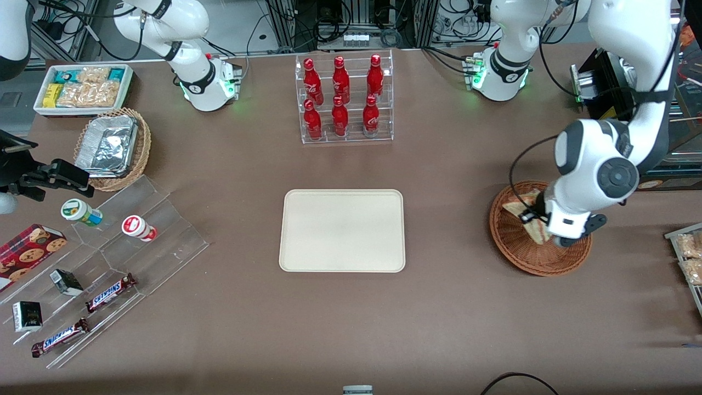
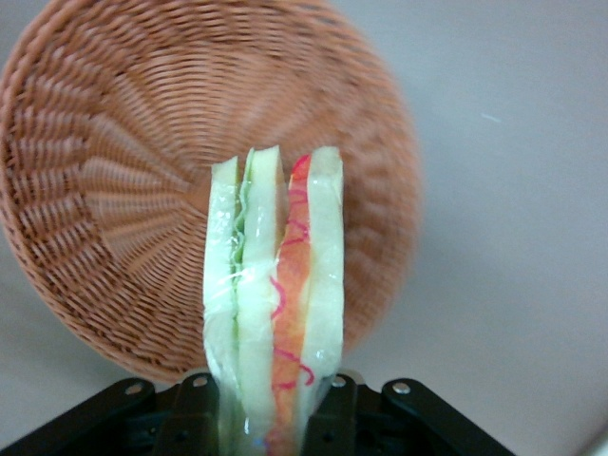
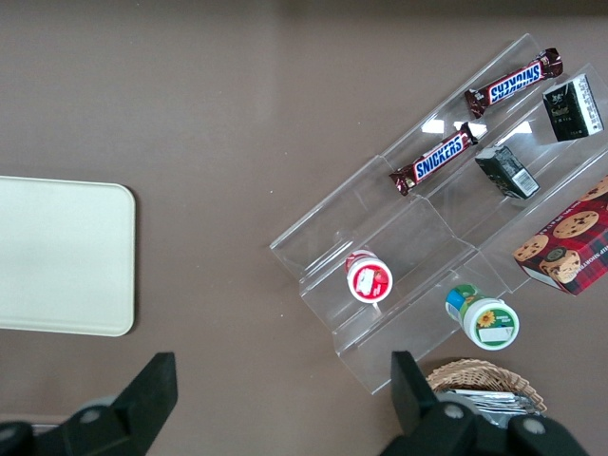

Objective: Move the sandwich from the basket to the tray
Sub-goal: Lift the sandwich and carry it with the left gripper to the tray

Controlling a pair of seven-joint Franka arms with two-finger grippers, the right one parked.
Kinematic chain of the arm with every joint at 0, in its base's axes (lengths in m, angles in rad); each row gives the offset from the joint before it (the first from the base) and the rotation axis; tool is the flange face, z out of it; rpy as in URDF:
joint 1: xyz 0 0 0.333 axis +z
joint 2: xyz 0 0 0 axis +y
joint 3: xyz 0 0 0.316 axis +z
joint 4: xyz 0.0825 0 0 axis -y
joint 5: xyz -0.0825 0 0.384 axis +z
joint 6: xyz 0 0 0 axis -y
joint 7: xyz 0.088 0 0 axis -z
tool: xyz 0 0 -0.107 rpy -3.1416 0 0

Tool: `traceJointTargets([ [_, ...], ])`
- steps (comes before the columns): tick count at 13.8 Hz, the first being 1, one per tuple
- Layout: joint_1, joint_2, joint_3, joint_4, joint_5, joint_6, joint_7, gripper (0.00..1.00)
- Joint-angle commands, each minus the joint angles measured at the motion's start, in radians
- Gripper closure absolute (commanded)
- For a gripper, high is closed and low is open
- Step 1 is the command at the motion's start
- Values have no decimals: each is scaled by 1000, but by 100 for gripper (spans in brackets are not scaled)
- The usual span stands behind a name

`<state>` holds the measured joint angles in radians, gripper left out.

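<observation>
Sandwich (image 2: 275, 304) pinched between gripper (image 2: 269, 404) fingers, raised above basket (image 1: 515, 249), clear of weave. Nothing in basket below gripper. Tray (image 1: 343, 230) bare, well apart from gripper toward parked arm's end. Table (image 1: 449, 307) brown, matte. Bottle rack (image 1: 344, 99) farther from front camera than tray. Cables, equipment along table's edge farthest from camera.

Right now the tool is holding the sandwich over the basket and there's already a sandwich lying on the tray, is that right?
Not quite. The tray has nothing on it, as the front view shows. The rest holds: the tool is clamped on the sandwich, held above the basket, which the left wrist view shows.
</observation>
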<state>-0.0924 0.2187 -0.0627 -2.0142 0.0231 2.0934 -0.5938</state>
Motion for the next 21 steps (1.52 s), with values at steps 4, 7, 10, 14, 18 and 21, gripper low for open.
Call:
traceJointTargets([
  [4, -226, 184, -15, 242, -66, -15, 61, 83],
  [7, -329, 312, -31, 391, -71, -13, 121, 83],
  [10, -385, 384, -31, 407, -71, 55, 123, 83],
  [14, -437, 430, -31, 407, -107, 125, 121, 82],
  [18, -487, 482, -31, 452, -103, 157, 123, 81],
  [21, -514, 517, -31, 460, -98, 157, 126, 78],
])
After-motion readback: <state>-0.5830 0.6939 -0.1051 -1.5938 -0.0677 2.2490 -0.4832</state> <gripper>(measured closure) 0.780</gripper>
